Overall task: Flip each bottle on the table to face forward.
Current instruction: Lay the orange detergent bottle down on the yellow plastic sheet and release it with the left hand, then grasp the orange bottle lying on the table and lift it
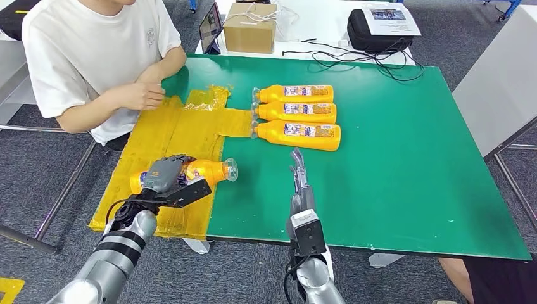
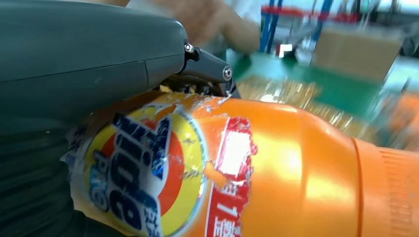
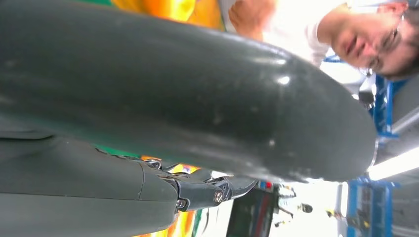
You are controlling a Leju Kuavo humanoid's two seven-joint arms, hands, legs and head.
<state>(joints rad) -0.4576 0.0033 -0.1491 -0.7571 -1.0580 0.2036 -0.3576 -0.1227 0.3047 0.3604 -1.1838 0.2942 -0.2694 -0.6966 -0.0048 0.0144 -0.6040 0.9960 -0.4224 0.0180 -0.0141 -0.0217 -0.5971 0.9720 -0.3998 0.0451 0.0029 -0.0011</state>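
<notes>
Our left hand (image 1: 166,174) has its fingers (image 2: 207,66) wrapped over an orange bottle (image 1: 206,171) held above the yellow sheet (image 1: 171,136) at seven o'clock on the green worktop (image 1: 392,158). Our right hand (image 1: 299,174) holds nothing, fingers straight and together. Three bottles (image 1: 297,113) lie in a row toward twelve o'clock.

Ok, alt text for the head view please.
The robot's left hand grips an orange bottle held above yellow plastic sheeting at a green table. Three more bottles lie in a row; a person sits opposite.
</notes>
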